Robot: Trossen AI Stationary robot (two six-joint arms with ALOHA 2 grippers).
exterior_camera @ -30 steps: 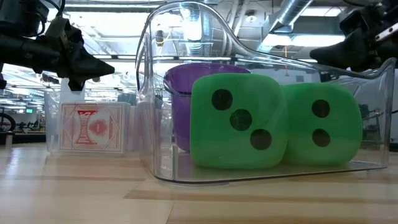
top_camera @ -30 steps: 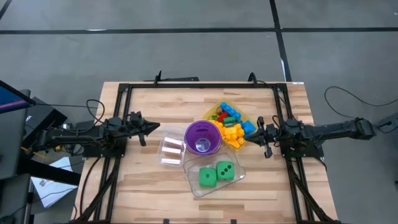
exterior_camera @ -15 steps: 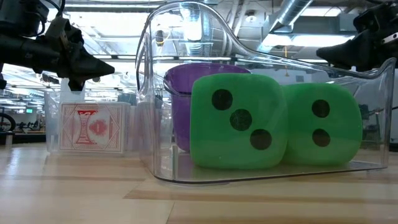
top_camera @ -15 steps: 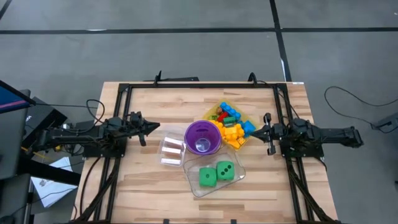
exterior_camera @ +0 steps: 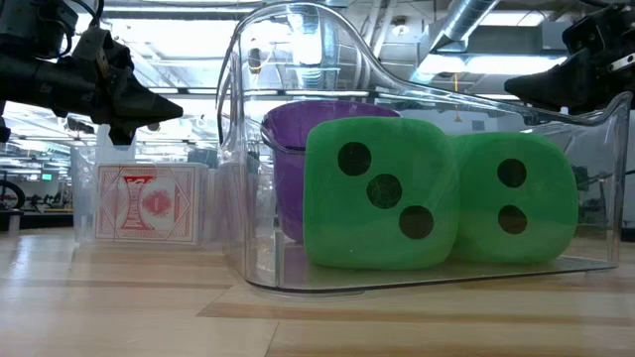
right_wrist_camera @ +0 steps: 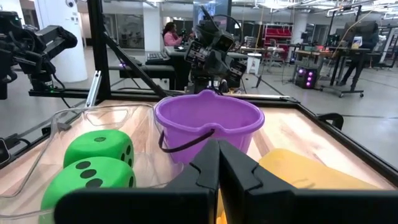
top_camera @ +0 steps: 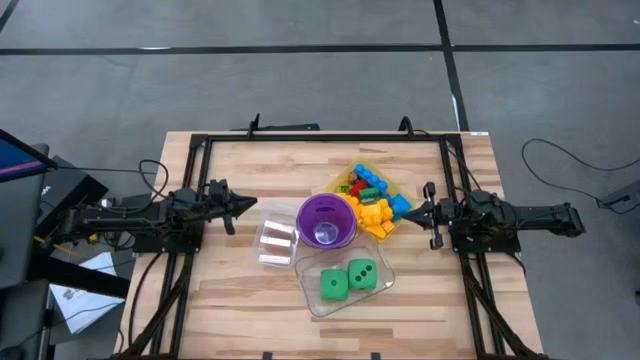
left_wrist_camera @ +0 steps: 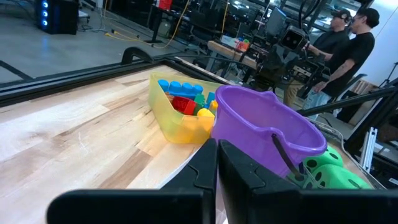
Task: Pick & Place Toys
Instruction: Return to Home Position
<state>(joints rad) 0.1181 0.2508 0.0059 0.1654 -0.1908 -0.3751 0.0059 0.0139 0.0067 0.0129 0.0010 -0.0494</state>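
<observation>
Toys (top_camera: 372, 200) lie gathered in two places: the small coloured bricks are heaped in the yellow tray (left_wrist_camera: 180, 129) right of centre, and two green dice (top_camera: 334, 284) sit in a clear tub (top_camera: 310, 300) towards the near edge. I can see none loose on the table (top_camera: 240, 160). On the left, the left gripper (top_camera: 248, 205) hangs above the wood with its fingers pressed together on nothing, well apart from every container. Next comes a small clear box (top_camera: 276, 243) of playing cards, then the purple cup (top_camera: 326, 220), which is just beside both the tray and the dice tub. On the right, the right gripper (top_camera: 410, 213) is likewise clenched and empty, its tip just beside the tray's right corner. The step in hand looks like a retreat to rest. Doing it well probably means drawing the right arm straight back and level, away from the tray, so that no finger clips its rim or nudges the cup. No brand or wording can be read; the cards show only a red ornamental back.
</observation>
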